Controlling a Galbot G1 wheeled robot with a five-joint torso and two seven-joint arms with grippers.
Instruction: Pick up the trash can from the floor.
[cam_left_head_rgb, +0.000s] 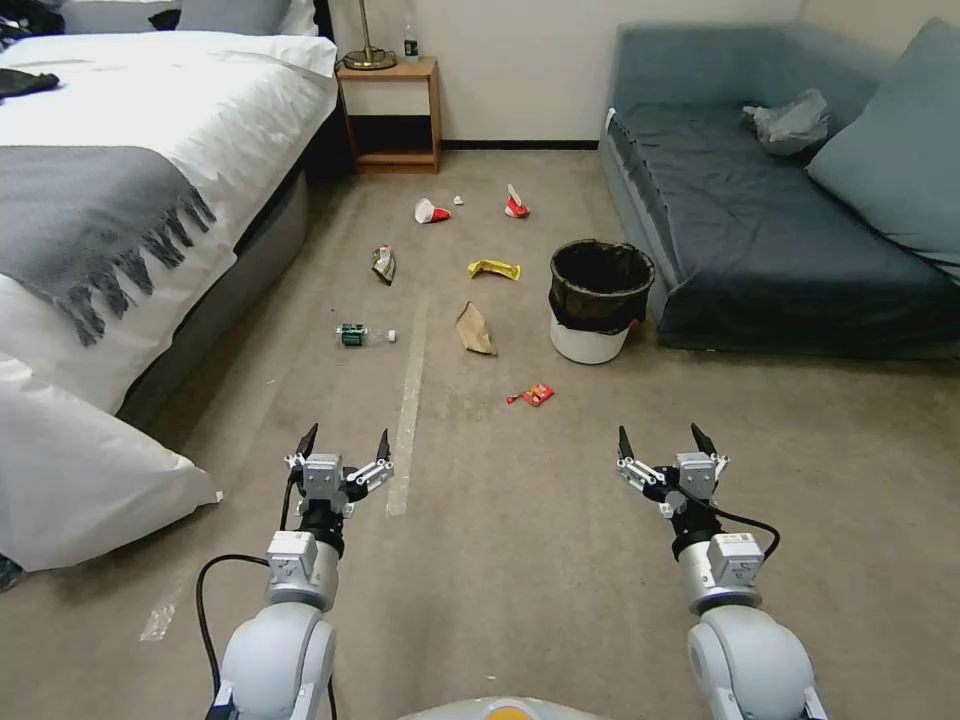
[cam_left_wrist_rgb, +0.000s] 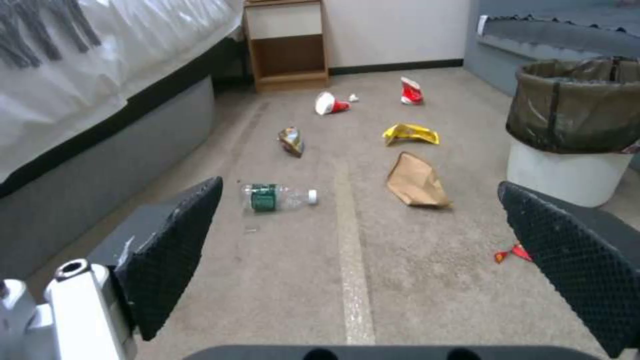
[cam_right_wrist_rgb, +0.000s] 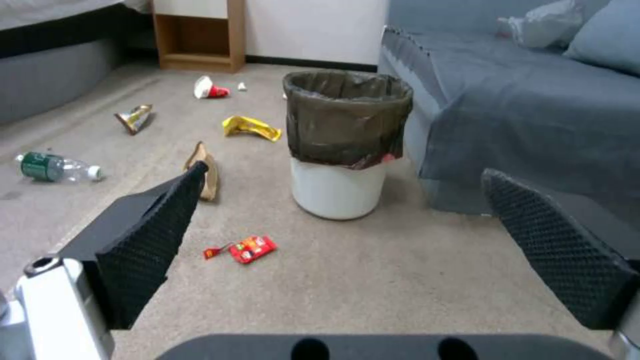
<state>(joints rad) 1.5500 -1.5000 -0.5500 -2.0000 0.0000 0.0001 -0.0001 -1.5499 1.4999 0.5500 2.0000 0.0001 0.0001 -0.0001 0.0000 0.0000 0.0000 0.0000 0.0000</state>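
Observation:
The trash can (cam_left_head_rgb: 598, 305) (cam_right_wrist_rgb: 342, 145) (cam_left_wrist_rgb: 571, 130) is a small white bin with a black liner folded over its rim. It stands upright on the beige carpet floor (cam_left_head_rgb: 520, 520), close to the sofa's front corner. My right gripper (cam_left_head_rgb: 666, 442) (cam_right_wrist_rgb: 347, 230) hovers open above the floor, well short of the can and slightly to its right. My left gripper (cam_left_head_rgb: 344, 442) (cam_left_wrist_rgb: 363, 225) is open too, farther left over the pale carpet stripe (cam_left_head_rgb: 408, 400). Both hold nothing.
Litter dots the floor: a red wrapper (cam_left_head_rgb: 535, 394), brown paper bag (cam_left_head_rgb: 475, 329), plastic bottle (cam_left_head_rgb: 364, 335), yellow packet (cam_left_head_rgb: 495, 269), cups and wrappers beyond. A bed (cam_left_head_rgb: 120, 200) is on the left, a blue sofa (cam_left_head_rgb: 780, 220) on the right, a nightstand (cam_left_head_rgb: 390, 115) at the back.

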